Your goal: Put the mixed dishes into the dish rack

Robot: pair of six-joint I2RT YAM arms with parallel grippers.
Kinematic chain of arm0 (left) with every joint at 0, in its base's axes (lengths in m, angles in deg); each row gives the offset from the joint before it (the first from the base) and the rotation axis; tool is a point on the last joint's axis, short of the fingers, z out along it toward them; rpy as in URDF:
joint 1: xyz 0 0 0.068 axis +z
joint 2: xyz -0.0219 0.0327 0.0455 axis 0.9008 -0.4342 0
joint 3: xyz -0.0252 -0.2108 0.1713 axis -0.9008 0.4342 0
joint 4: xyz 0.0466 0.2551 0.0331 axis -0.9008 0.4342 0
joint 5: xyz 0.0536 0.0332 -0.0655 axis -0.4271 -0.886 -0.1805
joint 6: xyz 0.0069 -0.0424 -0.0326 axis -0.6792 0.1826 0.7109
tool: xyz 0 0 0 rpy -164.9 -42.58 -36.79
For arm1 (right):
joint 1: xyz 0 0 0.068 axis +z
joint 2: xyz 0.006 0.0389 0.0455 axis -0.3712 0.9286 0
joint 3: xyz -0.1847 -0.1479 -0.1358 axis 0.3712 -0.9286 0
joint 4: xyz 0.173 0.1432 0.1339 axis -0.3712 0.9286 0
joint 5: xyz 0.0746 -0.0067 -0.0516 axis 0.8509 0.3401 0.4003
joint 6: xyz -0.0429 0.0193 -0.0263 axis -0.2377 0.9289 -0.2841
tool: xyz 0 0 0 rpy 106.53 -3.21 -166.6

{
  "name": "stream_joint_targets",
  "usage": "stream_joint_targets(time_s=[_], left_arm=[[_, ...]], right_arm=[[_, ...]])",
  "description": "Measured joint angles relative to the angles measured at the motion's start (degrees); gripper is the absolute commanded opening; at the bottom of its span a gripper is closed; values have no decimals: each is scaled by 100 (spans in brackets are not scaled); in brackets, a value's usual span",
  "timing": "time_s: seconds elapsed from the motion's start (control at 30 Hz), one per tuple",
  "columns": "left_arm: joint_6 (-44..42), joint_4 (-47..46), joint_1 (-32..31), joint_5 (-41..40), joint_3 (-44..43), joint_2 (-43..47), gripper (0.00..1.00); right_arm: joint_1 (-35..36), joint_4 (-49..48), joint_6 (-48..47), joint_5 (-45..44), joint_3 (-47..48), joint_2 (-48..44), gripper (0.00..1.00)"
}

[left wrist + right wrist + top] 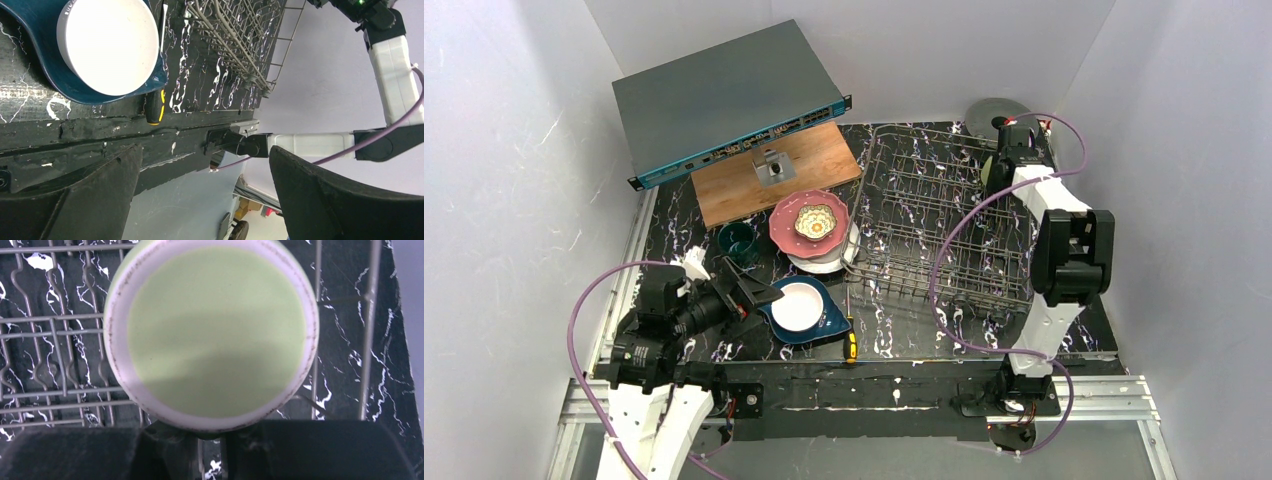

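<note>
- The pale yellow-green mug [215, 335] is the only dish at the large silver-grey wire dish rack [924, 230]. It fills the right wrist view, directly in front of the right gripper [202, 437], with the rack's wires below it.
- The right gripper's fingers sit close together against the mug's near edge. They are clamped on it; I cannot tell whether the mug rests on the wires.
- The left gripper [205, 155] is spread wide and carries nothing.
- Just ahead of its fingertips the round white bowl [796, 305] sits on the dark blue plate [824, 325], outside the rack.
- Further beyond the left gripper, the small cream flower-shaped dish [816, 221] lies on the pink white-dotted plate [786, 228], which is stacked on the white plate [824, 264]. The dark teal mug [739, 243] stands beside that stack.
- By my judgement the loading has barely begun: one mug is at the rack and six dishes remain on the table.
- No brand, label or writing is legible. Faint marks on the bowl's wall are too small to read.
</note>
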Motion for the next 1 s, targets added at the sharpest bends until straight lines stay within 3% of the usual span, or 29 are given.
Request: stream_joint_targets(time_s=[0.37,0.8,1.0], left_arm=[[-50,118,0,24,-186,-55,98],[-50,114,0,55,-186,-149,98],[-57,114,0,59,-186,-177,98]], right_arm=[[-151,354,-7,192,859,787,1],[-363,457,-9,195,992,1104,1],[-363,452,-37,197,1071,1165,11]])
